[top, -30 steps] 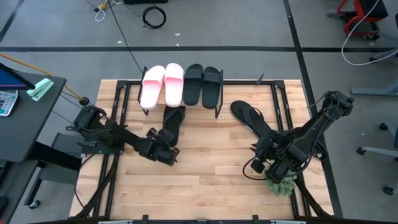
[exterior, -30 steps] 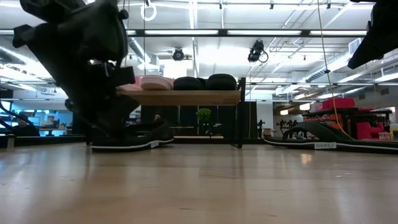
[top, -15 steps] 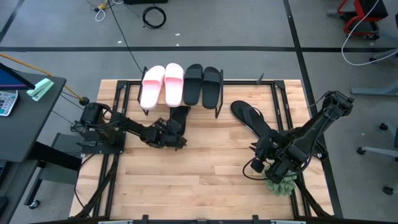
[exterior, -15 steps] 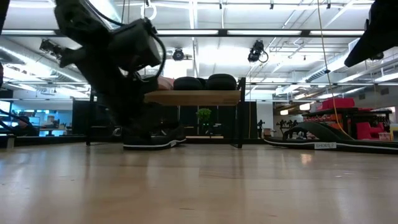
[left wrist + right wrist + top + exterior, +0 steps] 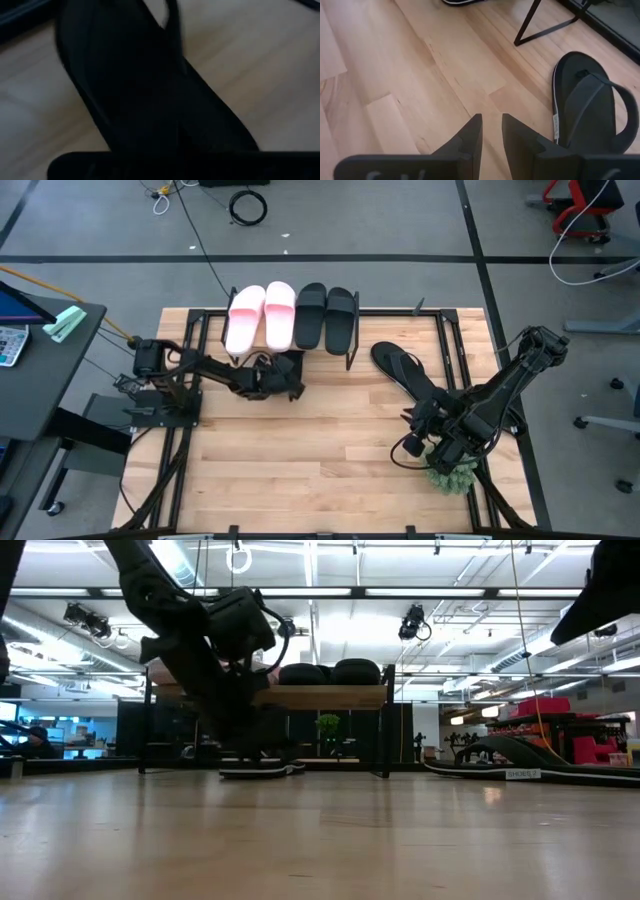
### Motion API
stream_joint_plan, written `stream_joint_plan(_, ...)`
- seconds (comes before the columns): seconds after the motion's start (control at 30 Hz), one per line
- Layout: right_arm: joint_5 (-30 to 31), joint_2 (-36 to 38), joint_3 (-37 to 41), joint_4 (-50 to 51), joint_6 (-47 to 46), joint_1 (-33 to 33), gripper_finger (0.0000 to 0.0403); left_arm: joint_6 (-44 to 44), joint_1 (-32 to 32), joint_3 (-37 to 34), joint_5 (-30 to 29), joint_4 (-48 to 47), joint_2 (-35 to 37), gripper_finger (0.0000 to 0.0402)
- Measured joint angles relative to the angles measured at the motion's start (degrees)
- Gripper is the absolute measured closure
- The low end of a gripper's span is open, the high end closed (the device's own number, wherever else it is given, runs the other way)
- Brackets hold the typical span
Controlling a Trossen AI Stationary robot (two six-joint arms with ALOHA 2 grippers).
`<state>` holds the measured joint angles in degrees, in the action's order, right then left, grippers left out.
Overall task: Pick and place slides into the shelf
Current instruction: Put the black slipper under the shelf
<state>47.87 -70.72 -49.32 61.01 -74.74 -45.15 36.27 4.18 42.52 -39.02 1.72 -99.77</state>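
Wooden tabletop [image 5: 320, 460], bearing: shoe rack [image 5: 352, 352] at its far edge, pink slides [image 5: 256, 315] and black slides [image 5: 326, 315] on its upper board; one flip-flop [image 5: 405, 375] loose beside the rack; another flip-flop [image 5: 290, 366] clamped in the left gripper [image 5: 268, 380], toe at the lower tier. Right gripper [image 5: 491, 135], jaws slightly parted on nothing. Step, judged: sliding it under; next, release.

Bright overhead lighting; left wrist view dark, blurred.
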Motion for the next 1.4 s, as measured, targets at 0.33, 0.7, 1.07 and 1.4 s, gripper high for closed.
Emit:
stream_joint_plan(0.33,0.6,0.0,0.0,0.0,0.1,0.0,0.0323,-2.5,-0.4,0.4,0.7,1.4,0.0,0.0392)
stream_joint_plan(0.7,-7.8,0.0,0.0,0.8,-3.8,0.4,0.0345,-13.7,-8.5,11.9,0.8,-3.4,2.8,0.0392)
stream_joint_plan(1.07,-12.6,0.0,0.0,20.1,-17.9,12.0,0.0397,-27.6,-17.9,33.4,0.8,-14.3,4.0,0.0387)
stream_joint_plan(1.4,-19.3,0.0,6.8,12.2,7.8,27.7,0.0400,-32.4,-21.7,38.6,0.7,-20.9,4.0,0.0394)
